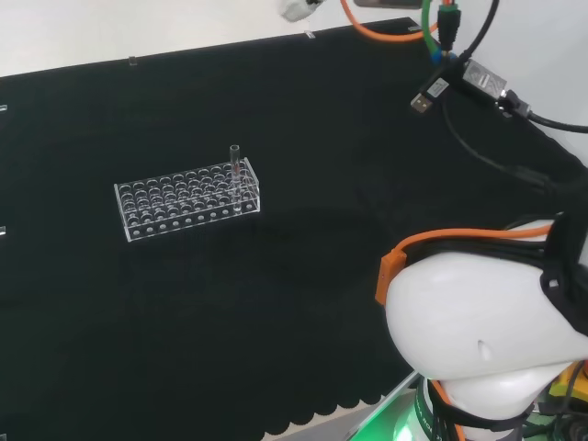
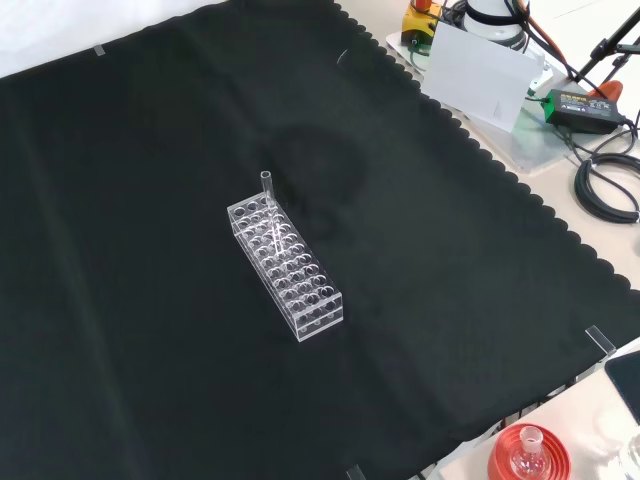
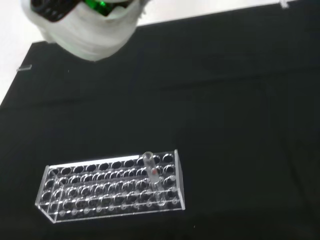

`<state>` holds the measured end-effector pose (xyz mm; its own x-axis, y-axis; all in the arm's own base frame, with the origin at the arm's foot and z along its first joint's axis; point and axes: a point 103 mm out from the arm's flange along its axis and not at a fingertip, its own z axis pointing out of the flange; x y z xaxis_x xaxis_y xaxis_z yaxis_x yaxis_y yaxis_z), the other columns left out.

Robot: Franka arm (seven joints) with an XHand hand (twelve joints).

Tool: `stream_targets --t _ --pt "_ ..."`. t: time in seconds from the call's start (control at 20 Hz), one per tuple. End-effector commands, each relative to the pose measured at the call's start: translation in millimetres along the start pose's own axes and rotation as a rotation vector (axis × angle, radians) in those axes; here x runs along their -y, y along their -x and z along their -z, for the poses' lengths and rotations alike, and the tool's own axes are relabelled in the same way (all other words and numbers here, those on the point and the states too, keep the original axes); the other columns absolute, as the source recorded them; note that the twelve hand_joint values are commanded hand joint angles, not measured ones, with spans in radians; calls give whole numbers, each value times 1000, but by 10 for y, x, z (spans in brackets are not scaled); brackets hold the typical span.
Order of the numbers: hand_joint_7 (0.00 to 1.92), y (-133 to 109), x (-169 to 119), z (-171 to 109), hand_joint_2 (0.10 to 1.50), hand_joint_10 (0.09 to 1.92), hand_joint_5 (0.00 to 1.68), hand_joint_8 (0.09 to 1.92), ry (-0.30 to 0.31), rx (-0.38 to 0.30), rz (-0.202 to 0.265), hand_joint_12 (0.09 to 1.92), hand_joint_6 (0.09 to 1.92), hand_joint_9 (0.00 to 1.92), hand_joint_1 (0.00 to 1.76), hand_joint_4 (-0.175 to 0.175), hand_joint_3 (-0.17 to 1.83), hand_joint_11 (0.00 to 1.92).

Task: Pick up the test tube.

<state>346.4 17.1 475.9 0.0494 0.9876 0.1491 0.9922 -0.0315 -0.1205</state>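
- In the head view, the arm's big white link (image 1: 482, 322) sits nearest the camera, at the lower right of the frame, with an orange cable (image 1: 459, 237) running over it.
- The clear rack (image 1: 186, 199) lies left of centre in that view, alone on the black cloth (image 1: 303, 110); in the front view it runs diagonally near the frame's middle.
- The test tube (image 1: 235, 165) stands upright in a hole near the rack's right end in the head view, its open mouth rising above the rack's top plate. In the front view it is at the rack's upper-left end (image 2: 266, 183).
- In the wrist view the tube (image 3: 151, 175) appears in the lower half of the frame, and a blurred white part of the hand (image 3: 95, 30) shows at the upper left. Whether the fingers are straight or curled I cannot tell.
- The tube's long axis is vertical, so I judge the grasp must close around the exposed top and lift straight up. The hand looks well apart from the rack.
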Motion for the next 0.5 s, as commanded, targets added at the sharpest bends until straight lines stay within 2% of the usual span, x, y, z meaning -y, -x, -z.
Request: stream_targets --t 0.05,0.25,0.5 --pt "316 -121 -301 -378 700 922 383 797 -62 -29 41 1420 87 227 913 -30 502 0" --pt "369 -176 -484 -614 726 913 503 783 -102 -64 45 1428 119 251 857 -17 517 0" --pt "378 -284 -688 -920 745 911 447 783 -157 -75 53 1433 682 263 843 2 488 0"
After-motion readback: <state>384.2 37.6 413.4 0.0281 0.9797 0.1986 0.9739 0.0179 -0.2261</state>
